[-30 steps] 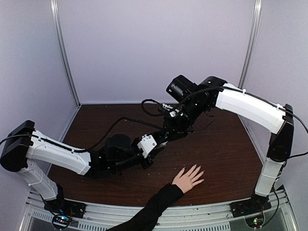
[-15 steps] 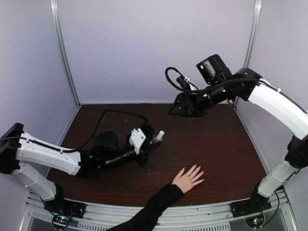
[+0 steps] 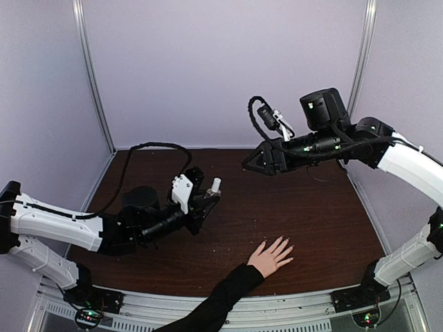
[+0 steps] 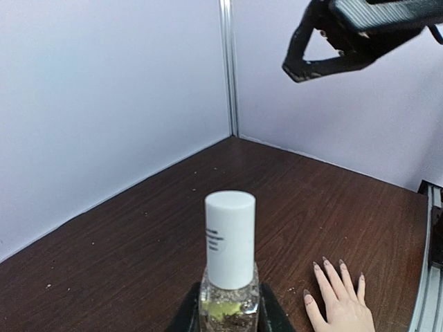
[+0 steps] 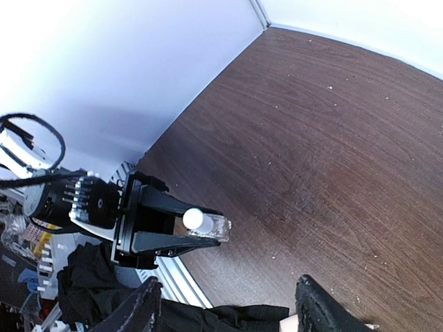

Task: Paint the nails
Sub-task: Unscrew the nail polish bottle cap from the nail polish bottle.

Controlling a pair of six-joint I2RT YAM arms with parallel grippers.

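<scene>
Top external shows your left gripper [image 3: 205,200] clamped on the glass bottle [image 3: 215,185] — white cap up; your right gripper [image 3: 246,164] hangs high, jaws spread, empty; the nails [image 4: 325,261] tip a hand [image 3: 270,257] flat on the table [image 3: 318,207] — near its front edge.

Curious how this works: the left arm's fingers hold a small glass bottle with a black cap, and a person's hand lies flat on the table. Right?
The cap is white, not black; the left wrist view shows it. The left arm's fingers do hold the small glass bottle, and the hand lies flat on the table.
</scene>
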